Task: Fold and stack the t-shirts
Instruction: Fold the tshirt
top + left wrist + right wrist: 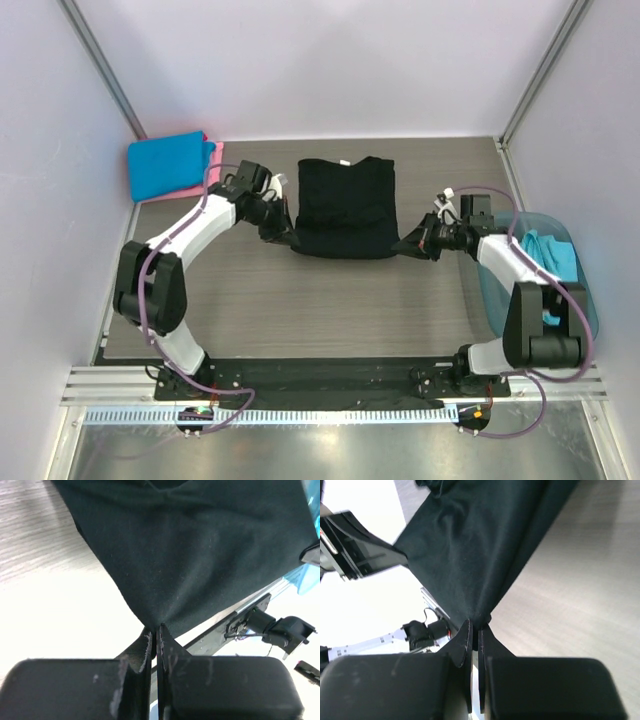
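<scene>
A black t-shirt point(345, 205) lies partly folded on the wooden table point(300, 300), its near edge stretched between both grippers. My left gripper point(283, 236) is shut on the shirt's near left corner; in the left wrist view the black cloth point(200, 550) runs pinched into the tips point(155, 629). My right gripper point(408, 245) is shut on the near right corner, the black cloth point(470, 545) pinched at the tips point(480, 626). A bright blue t-shirt point(170, 163) lies folded on a pink one point(213, 160) at the back left. A turquoise t-shirt point(550, 255) sits in the tub.
A translucent teal plastic tub point(585, 300) stands at the table's right edge, just behind my right arm. White walls and metal posts point(105, 70) close in the back and sides. The arm bases sit on a black rail point(320, 375) at the near edge.
</scene>
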{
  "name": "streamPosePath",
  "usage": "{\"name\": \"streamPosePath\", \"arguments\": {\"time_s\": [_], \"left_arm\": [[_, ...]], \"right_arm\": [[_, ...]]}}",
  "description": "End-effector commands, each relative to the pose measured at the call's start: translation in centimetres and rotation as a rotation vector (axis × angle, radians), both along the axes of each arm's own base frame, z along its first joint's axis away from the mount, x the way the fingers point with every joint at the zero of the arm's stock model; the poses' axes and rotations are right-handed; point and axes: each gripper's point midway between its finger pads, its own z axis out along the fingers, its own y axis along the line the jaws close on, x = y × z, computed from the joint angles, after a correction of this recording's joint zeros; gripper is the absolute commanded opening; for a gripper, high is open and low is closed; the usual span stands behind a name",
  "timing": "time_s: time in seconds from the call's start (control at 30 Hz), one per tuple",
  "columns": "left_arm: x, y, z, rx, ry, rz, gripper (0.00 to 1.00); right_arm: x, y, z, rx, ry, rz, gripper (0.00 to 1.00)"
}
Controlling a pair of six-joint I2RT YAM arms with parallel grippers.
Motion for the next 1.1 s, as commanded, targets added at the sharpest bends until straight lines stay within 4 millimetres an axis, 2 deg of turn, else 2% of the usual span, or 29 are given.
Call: {"name": "streamPosePath", "arguments": {"time_s": [0.0, 0.03, 0.23, 0.37, 0.6, 0.67, 0.7, 0.77, 0.8, 0.83, 0.87, 0.9, 0.93, 1.0, 1.03, 1.07], "left_arm": [[-0.6, 0.7, 3.1, 0.006, -0.102, -0.043, 0.00], [-0.7, 0.8, 3.4, 0.008, -0.114, -0.046, 0.00], [-1.0, 1.5, 5.5, 0.014, -0.193, -0.055, 0.00], [-1.2, 1.4, 5.7, 0.006, -0.201, -0.064, 0.00], [0.2, -1.0, 5.1, -0.102, -0.172, -0.086, 0.00], [0.8, -1.5, 4.7, -0.110, -0.165, -0.091, 0.00], [1.3, -1.7, 3.8, -0.107, -0.142, -0.092, 0.00], [2.8, -2.4, 4.5, -0.122, -0.168, -0.104, 0.00], [3.6, -2.8, 3.4, -0.115, -0.148, -0.113, 0.00], [5.1, -3.3, 4.8, -0.128, -0.196, -0.118, 0.00], [6.0, -3.6, 4.9, -0.129, -0.207, -0.123, 0.00], [7.1, -4.0, 3.7, -0.117, -0.190, -0.129, 0.00], [8.7, -4.6, 5.2, -0.130, -0.243, -0.133, 0.00], [10.6, -5.0, 5.2, -0.114, -0.276, -0.138, 0.00], [11.5, -5.3, 3.8, -0.105, -0.261, -0.146, 0.00], [13.0, -5.7, 5.3, -0.113, -0.317, -0.148, 0.00]], "right_arm": [[-1.6, 0.3, 2.8, 0.033, -0.069, -0.002, 0.02], [-2.0, 0.2, 4.1, 0.029, -0.120, -0.011, 0.02], [-4.6, 0.2, 5.4, -0.011, -0.169, 0.009, 0.02], [-5.8, 0.0, 6.7, -0.037, -0.224, 0.028, 0.02], [-6.2, -0.8, 6.6, -0.096, -0.267, 0.007, 0.01], [-5.8, -1.4, 6.3, -0.115, -0.275, -0.015, 0.02], [-5.6, -1.6, 6.2, -0.122, -0.277, -0.022, 0.02], [-4.6, -2.2, 6.0, -0.128, -0.282, -0.049, 0.02], [-4.2, -2.4, 6.0, -0.129, -0.285, -0.058, 0.01], [-3.7, -2.7, 5.9, -0.135, -0.290, -0.070, 0.01], [-2.5, -3.1, 6.0, -0.138, -0.301, -0.089, 0.02], [-1.9, -3.3, 6.0, -0.131, -0.303, -0.101, 0.01], [-1.2, -3.4, 6.0, -0.128, -0.304, -0.112, 0.02], [1.0, -4.0, 6.4, -0.117, -0.318, -0.146, 0.01], [1.9, -4.2, 6.3, -0.116, -0.322, -0.153, 0.02], [3.3, -4.5, 7.5, -0.120, -0.376, -0.161, 0.01]]}}
